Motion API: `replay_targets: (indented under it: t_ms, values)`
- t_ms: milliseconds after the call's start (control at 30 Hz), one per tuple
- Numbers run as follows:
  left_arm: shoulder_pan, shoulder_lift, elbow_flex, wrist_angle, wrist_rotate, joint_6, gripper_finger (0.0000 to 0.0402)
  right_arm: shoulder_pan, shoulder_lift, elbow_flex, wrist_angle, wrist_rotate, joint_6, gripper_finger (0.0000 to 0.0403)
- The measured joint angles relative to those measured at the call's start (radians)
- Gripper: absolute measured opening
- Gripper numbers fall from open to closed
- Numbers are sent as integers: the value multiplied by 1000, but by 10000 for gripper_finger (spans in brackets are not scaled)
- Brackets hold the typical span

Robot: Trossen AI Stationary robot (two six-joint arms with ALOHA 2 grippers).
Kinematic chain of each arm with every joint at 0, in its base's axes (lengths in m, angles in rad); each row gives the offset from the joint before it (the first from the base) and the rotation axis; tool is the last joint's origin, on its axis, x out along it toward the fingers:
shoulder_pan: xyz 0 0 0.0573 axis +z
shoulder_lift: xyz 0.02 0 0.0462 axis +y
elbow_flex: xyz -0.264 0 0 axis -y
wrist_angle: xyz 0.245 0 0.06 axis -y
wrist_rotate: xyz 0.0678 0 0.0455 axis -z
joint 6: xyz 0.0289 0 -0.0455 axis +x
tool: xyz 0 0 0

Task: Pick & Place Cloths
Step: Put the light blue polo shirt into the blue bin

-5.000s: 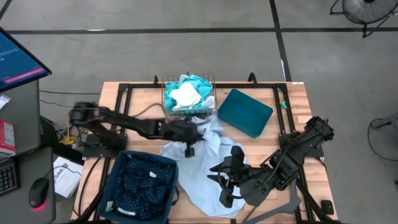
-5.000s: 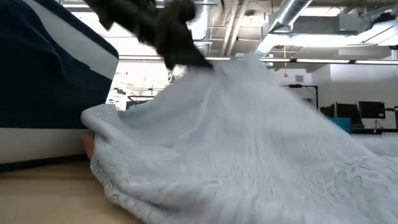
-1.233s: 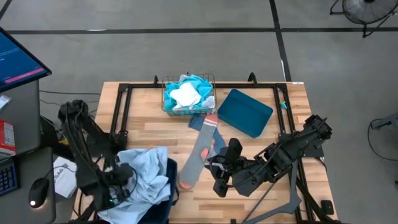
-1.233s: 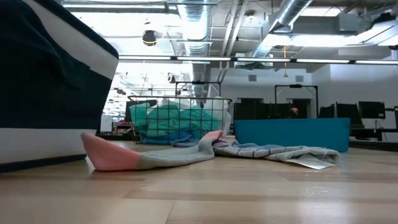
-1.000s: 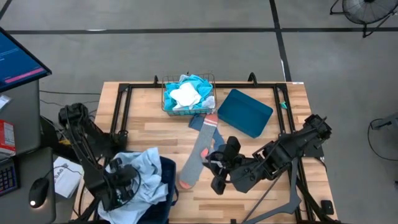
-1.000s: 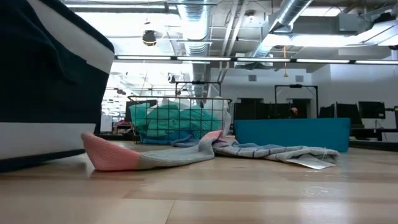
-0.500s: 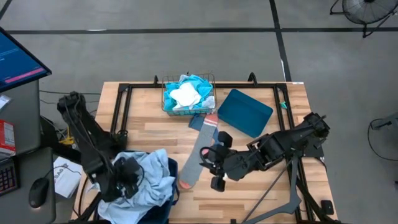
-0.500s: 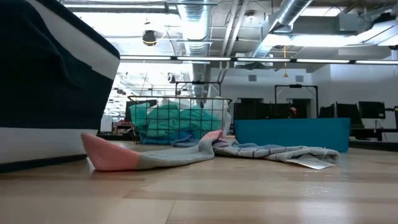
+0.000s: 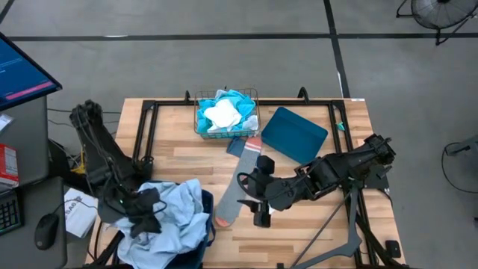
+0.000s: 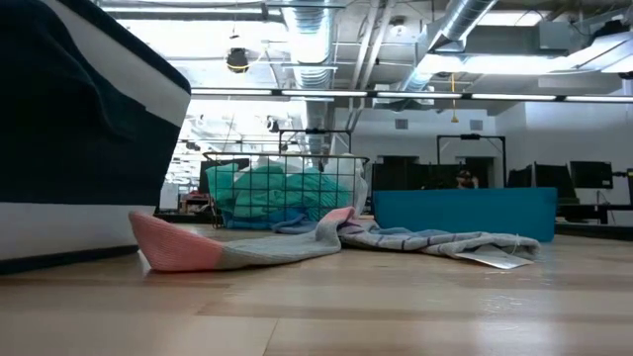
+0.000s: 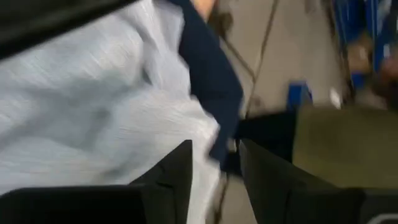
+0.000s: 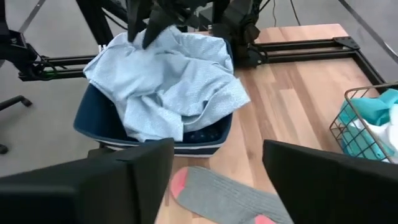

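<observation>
Letting go over the navy bin (image 9: 200, 200): left end effector (image 9: 146, 213) spread apart above the pale blue shirt (image 9: 175, 213) heaped inside, grasping nothing. Lying mid-tabletop (image 9: 179, 155), a grey sock (image 9: 237, 188) with orange-red tip. Poised beside it, right end effector (image 9: 252, 199) parted and empty. Next, probably: lowering onto the sock and pinching its middle.
</observation>
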Motion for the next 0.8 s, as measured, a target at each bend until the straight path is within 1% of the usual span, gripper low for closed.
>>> replay_targets:
  t_ms: [100,133,200,267,333,400,500,567,633,667,700,733,800]
  values:
    - [0,-21,0,16,135,5,93,2,0,0,-3,-5,0,261]
    - [0,-24,0,43,159,6,87,2,0,0,-3,-9,0,266]
    - [0,-26,0,134,164,22,80,1,0,0,-3,-18,0,270]
    - [7,-26,0,287,113,92,75,-3,0,0,-3,-26,0,271]
    - [10,-26,0,489,4,207,70,-4,0,0,-3,-26,0,271]
    - [10,-21,0,718,-110,371,65,-4,0,0,-3,-26,0,271]
    - [16,0,1,1065,-230,650,57,2,0,0,-3,-31,0,271]
    - [36,21,1,1275,-277,826,54,9,0,0,-3,-38,0,272]
    - [61,37,1,1445,-276,987,54,15,0,0,-3,-43,4,272]
    - [71,40,1,1490,-261,1036,56,19,0,0,-3,-46,11,272]
    - [79,37,3,1496,-231,1057,58,22,0,0,-3,-50,23,272]
    - [84,28,3,1470,-198,1058,60,26,0,0,-2,-52,32,272]
    - [84,3,4,1358,-157,991,65,26,0,0,-3,-53,52,272]
